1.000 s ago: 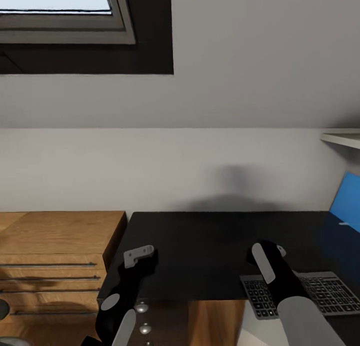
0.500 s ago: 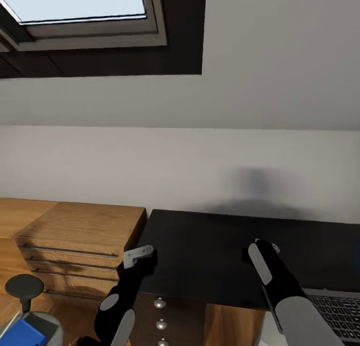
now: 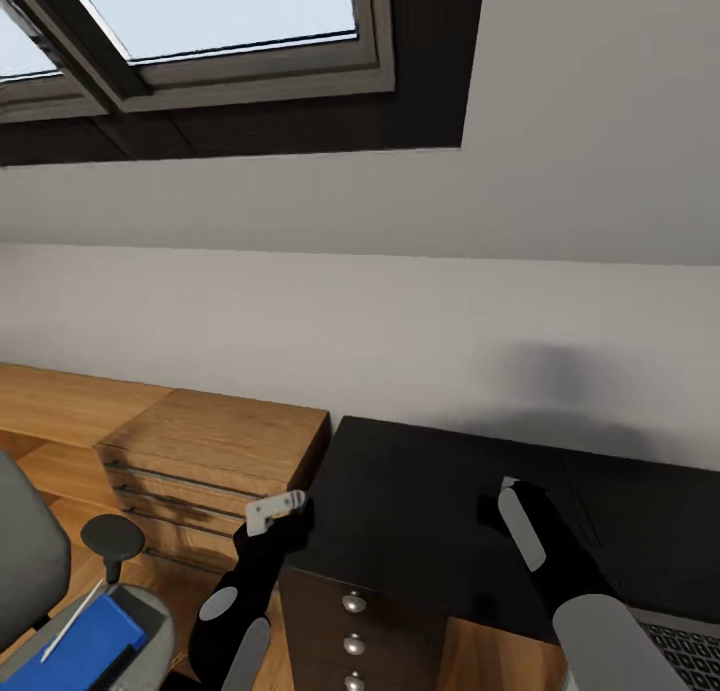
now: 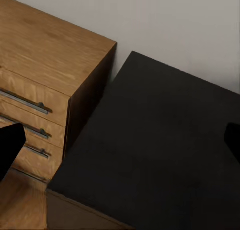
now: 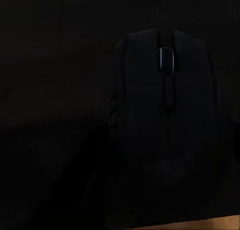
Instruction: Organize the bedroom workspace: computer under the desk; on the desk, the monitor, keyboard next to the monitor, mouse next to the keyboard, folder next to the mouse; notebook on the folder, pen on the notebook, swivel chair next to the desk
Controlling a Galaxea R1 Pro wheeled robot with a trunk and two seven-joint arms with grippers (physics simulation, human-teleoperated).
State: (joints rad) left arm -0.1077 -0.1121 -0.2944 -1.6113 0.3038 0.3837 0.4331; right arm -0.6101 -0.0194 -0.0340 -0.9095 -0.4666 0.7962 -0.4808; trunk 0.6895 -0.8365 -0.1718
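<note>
At 8 o'clock in the head view stands the chair (image 3: 30,561), and on its seat lies the blue folder (image 3: 75,646) with a thin white pen (image 3: 75,611) across it. I judge the folder light, flat and a little flexible; it should be taken at a free edge, and the pen may roll off if it tilts. The armrest (image 3: 112,539) stands just beside it and narrows the way in.

At 7 o'clock is the wood cabinet (image 3: 215,451), just beside the left end of the desk (image 3: 420,501). The left hand (image 3: 277,512) hangs over this desk corner; in its wrist view the fingertips sit wide apart at the two sides, with nothing between them. The desk (image 4: 160,145) top below it is bare, so there is open room.

At 5 o'clock the right hand (image 3: 510,496) hovers above the desk; how far it is open I cannot tell. Its wrist view shows the black mouse (image 5: 167,120) against the dark top, small, hard and smooth, best gripped at its sides. The keyboard (image 3: 690,651) corner lies near the front edge.
</note>
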